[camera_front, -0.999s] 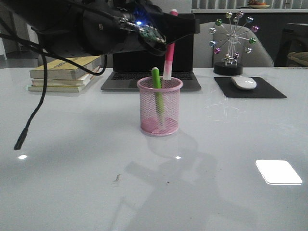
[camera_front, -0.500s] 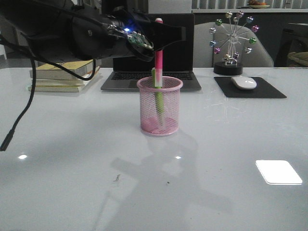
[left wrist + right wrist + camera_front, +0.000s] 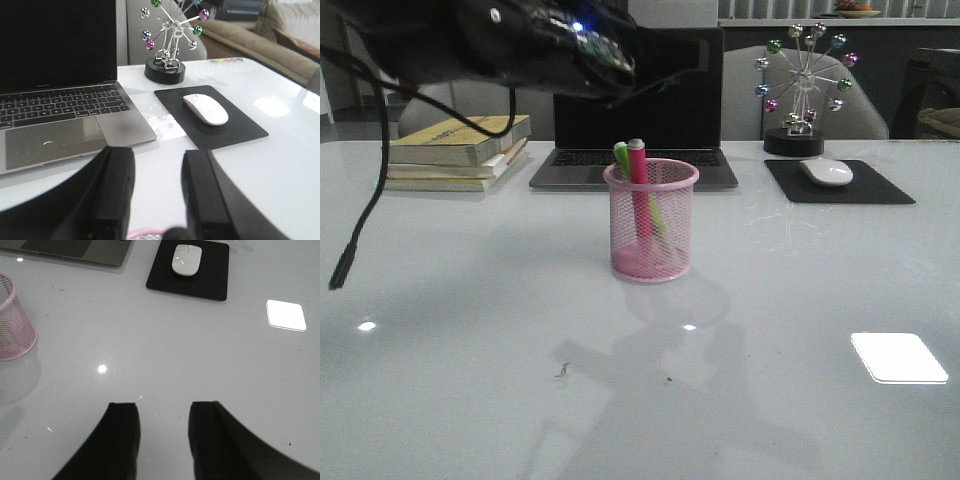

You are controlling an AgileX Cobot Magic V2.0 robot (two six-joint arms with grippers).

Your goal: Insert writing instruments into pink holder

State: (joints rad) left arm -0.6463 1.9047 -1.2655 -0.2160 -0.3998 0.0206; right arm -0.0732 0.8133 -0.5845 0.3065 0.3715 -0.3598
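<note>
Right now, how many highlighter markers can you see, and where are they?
2. The bright pink highlighter marker and the lime green highlighter marker both stand inside the round pink wire-mesh cup, leaning side by side. None shows on the table; I see no others.

We see an office desk: a laptop (image 3: 633,120) at the table's (image 3: 800,330) far edge, with books (image 3: 457,152), mouse (image 3: 827,172) on pad (image 3: 838,183), and Ferris-wheel ornament (image 3: 804,85).
</note>
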